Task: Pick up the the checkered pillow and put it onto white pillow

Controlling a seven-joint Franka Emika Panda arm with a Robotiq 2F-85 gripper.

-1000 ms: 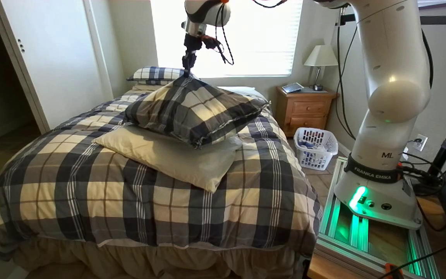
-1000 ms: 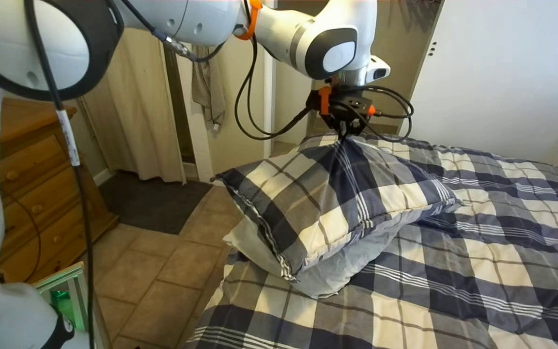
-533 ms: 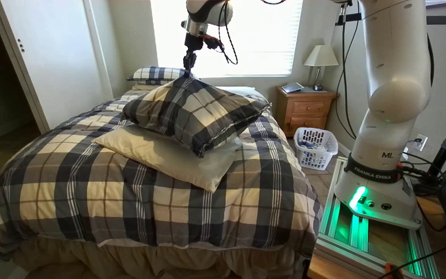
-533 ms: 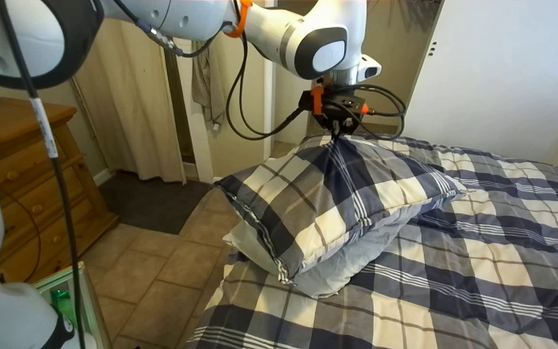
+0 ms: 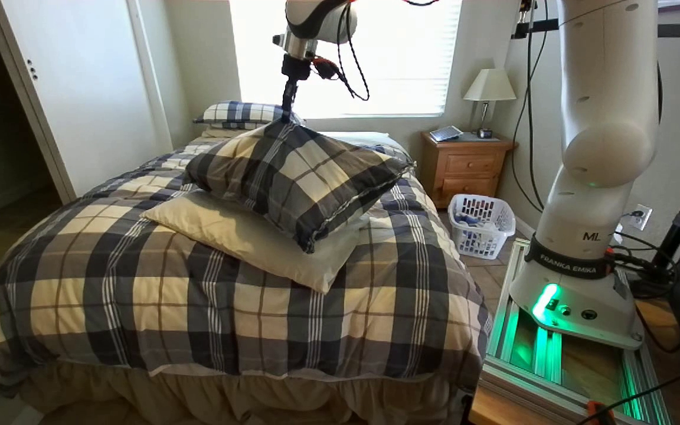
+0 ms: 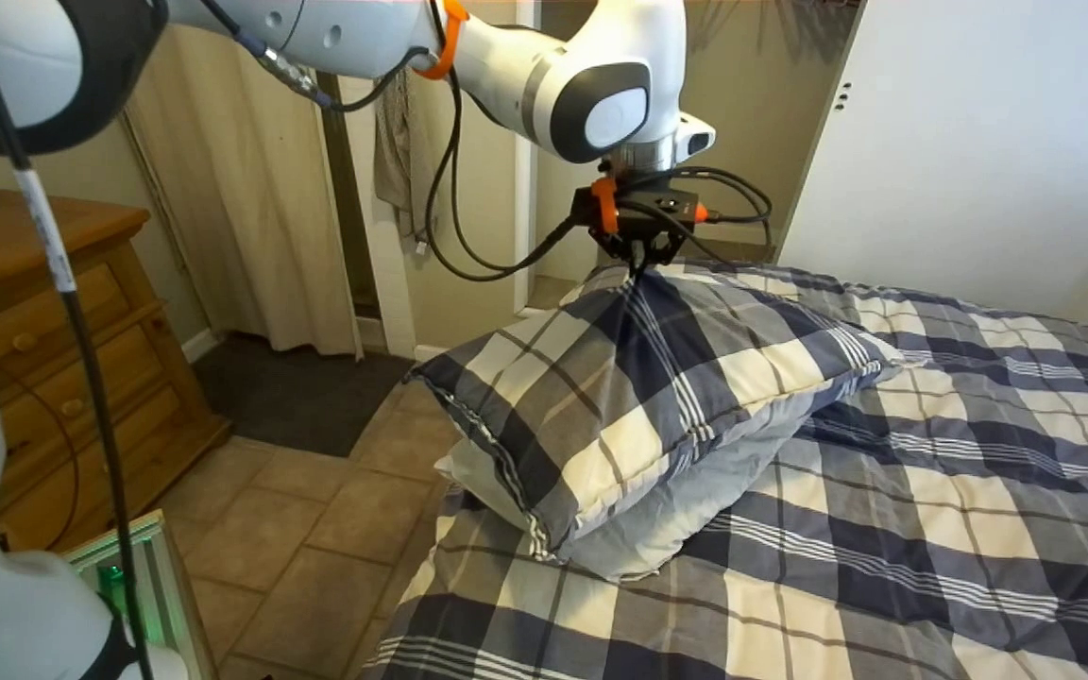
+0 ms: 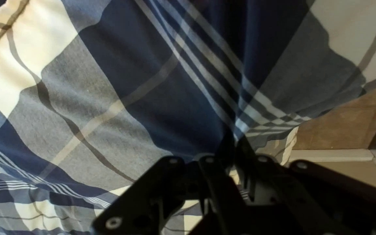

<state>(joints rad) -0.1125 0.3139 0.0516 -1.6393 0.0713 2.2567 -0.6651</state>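
Note:
The checkered pillow (image 5: 322, 171), dark navy, grey and cream plaid, hangs tented from its pinched top over the white pillow. It also shows in an exterior view (image 6: 601, 397) and fills much of the wrist view (image 7: 148, 75). The white pillow (image 5: 245, 236) lies flat on the bed beneath it, its far part covered; its edge also shows in an exterior view (image 6: 643, 548). My gripper (image 5: 285, 117) points down, shut on a fold of the checkered pillow's upper face. It shows in an exterior view (image 6: 637, 272) and the wrist view (image 7: 235, 140), the cloth gathering between its fingertips.
A plaid bedspread (image 5: 186, 313) covers the bed. A flatter plaid pillow (image 5: 239, 112) lies at the bed's head. A nightstand (image 5: 470, 168) with a lamp (image 5: 489, 85) and a white laundry basket (image 5: 481, 227) stand beside the bed. A wooden dresser (image 6: 81, 368) stands behind the arm.
My gripper, holding the checkered pillow, has moved a little lower and toward the robot's base. The pillow's near corner has slid farther over the white pillow, which has not moved.

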